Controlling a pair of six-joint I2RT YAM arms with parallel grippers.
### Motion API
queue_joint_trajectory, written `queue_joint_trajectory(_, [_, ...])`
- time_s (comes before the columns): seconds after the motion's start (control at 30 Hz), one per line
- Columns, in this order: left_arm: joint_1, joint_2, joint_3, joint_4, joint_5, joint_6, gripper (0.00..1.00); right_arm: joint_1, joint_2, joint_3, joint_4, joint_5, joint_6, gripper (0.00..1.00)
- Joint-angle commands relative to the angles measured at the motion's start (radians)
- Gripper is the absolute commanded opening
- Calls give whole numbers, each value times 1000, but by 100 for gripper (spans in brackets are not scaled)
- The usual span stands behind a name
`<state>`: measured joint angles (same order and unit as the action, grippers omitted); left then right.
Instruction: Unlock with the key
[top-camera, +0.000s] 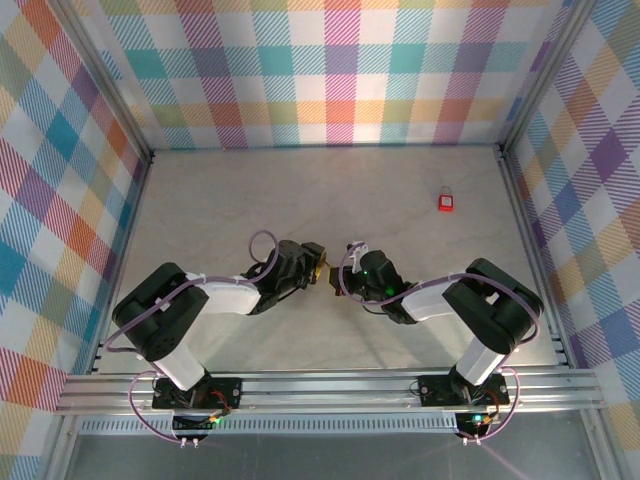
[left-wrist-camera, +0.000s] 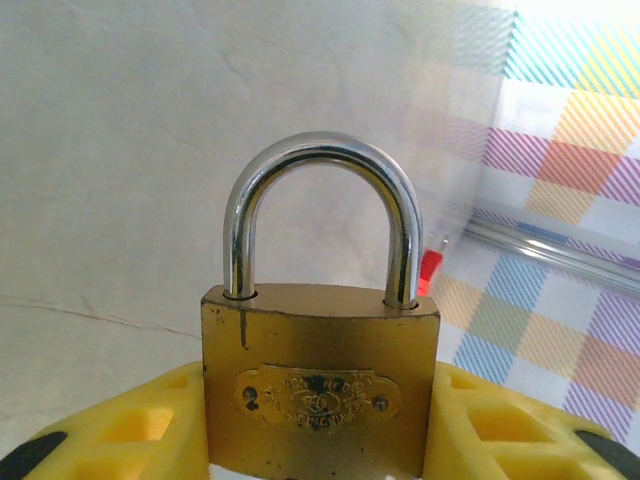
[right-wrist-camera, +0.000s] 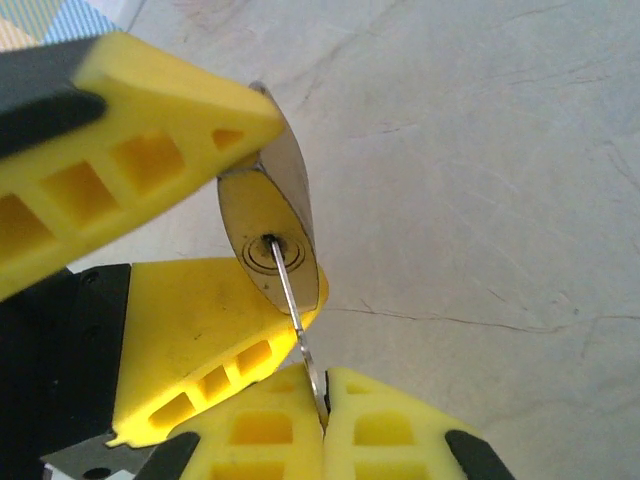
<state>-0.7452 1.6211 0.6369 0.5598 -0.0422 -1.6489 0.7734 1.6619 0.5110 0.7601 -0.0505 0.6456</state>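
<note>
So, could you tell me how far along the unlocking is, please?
Done: the left fingers grip the brass padlock, and the key, pinched in the right fingers, sits in the keyhole. In hand: probably the turn. Left: the shackle is seated at both ends, so the lock looks unopened.

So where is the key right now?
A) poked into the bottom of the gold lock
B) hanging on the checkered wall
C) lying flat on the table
A: in the right wrist view the key has its thin blade in the keyhole on the underside of the padlock, its head pinched by the right gripper.
</note>
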Motion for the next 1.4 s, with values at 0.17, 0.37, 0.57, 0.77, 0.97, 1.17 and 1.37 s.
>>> queue_joint_trajectory(0.17, [-88,-129,42,-23,193,144,0,-5,-93,43,-79,55,-54,0])
queue_joint_trajectory(0.37, [-91,-208,82,-312,122,321,0,-8,-174,25,-122,50,-45,0])
queue_joint_trajectory(0.57, [-92,-299,136,-578,3,485,0,-64,-192,-23,-90,-99,38,0])
queue_joint_trajectory(0.77, [-97,-345,203,-728,-83,598,0,-77,-194,7,-80,-227,95,0])
queue_joint_trajectory(0.97, [-112,-373,234,-773,-172,642,0,-82,-172,21,-15,-376,146,0])
queue_joint_trajectory(1.17, [-97,-420,345,-794,-168,799,0,-61,-237,-74,28,-499,133,0])
queue_joint_trajectory(1.37, [-98,-386,443,-830,-71,895,0,-45,-345,-91,-47,-520,82,0])
